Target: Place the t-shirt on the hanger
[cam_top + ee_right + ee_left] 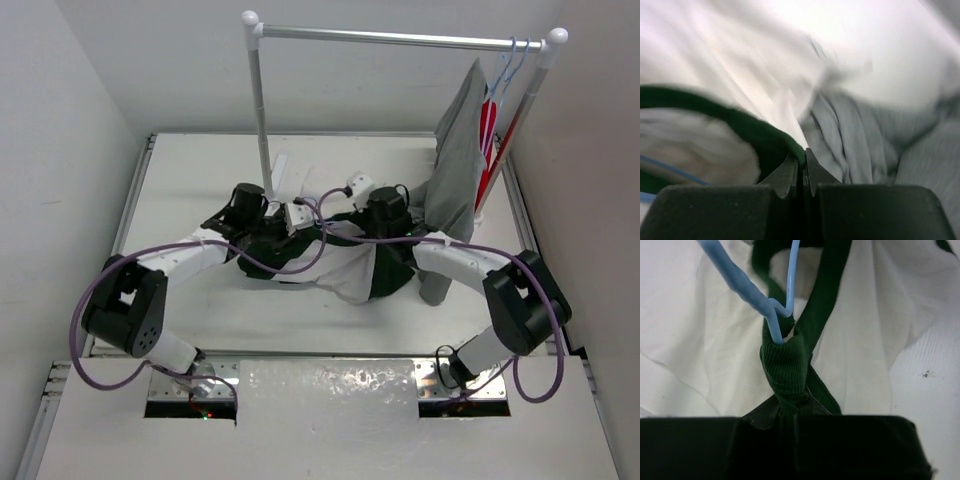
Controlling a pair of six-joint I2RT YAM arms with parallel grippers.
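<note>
The t-shirt (345, 272), dark green with a pale front, lies crumpled mid-table between both arms. In the left wrist view my left gripper (789, 409) is shut on the shirt's green ribbed collar (785, 367). That collar loops up around the twisted neck of the pale-blue wire hanger (774, 316), with pale fabric behind. My right gripper (803, 161) is shut on another stretch of the green collar edge (765, 136). A bit of blue hanger wire (675, 173) shows at its left. From above, the left gripper (292, 218) and right gripper (345, 212) sit close together over the shirt.
A clothes rack stands at the back, with a rail (400, 38) and a left post (262, 110). A grey garment (460, 170) and a red one (488, 125) hang at its right end, the grey one close to the right arm. Walls close in on both sides.
</note>
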